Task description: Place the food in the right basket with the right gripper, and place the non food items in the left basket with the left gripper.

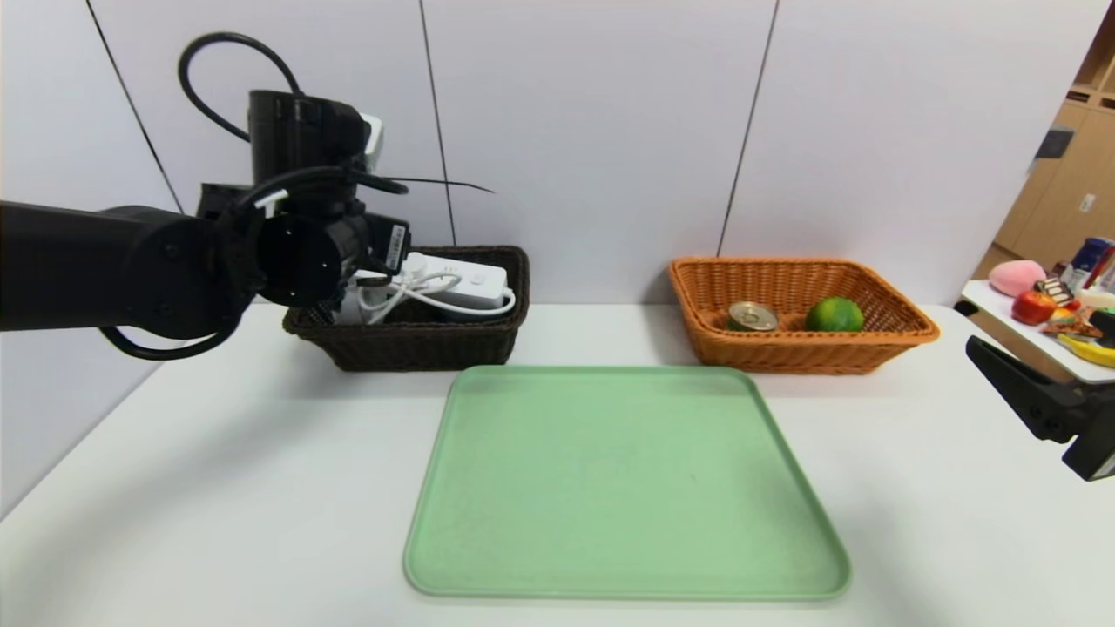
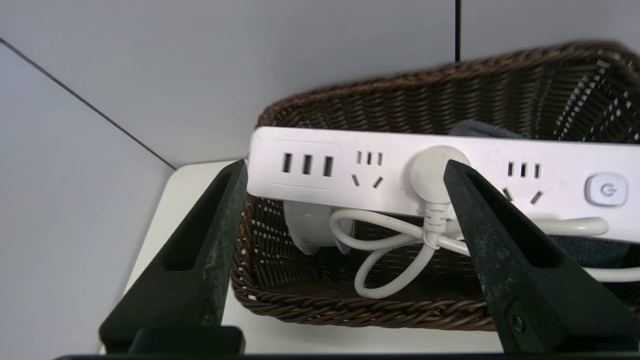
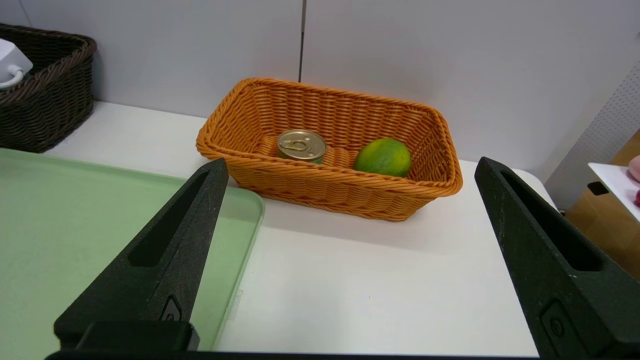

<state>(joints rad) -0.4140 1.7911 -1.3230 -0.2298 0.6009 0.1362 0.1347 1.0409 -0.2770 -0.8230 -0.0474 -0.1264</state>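
so my left gripper [image 2: 345,170] is spread wide open, holding nothing, hovering at the near-left corner of the left basket [image 1: 409,344]. The power strip [image 2: 440,170] lies right under it, long axis running across the gap between my fingers, propped on the stuff below. Fruit [image 1: 834,314] and tin [image 1: 753,316] sit in the right basket [image 1: 801,353]. Tray [image 1: 623,488] looks bare, so I'd guess I'm done. Right gripper [image 3: 350,260] is open too, parked at the table's right edge
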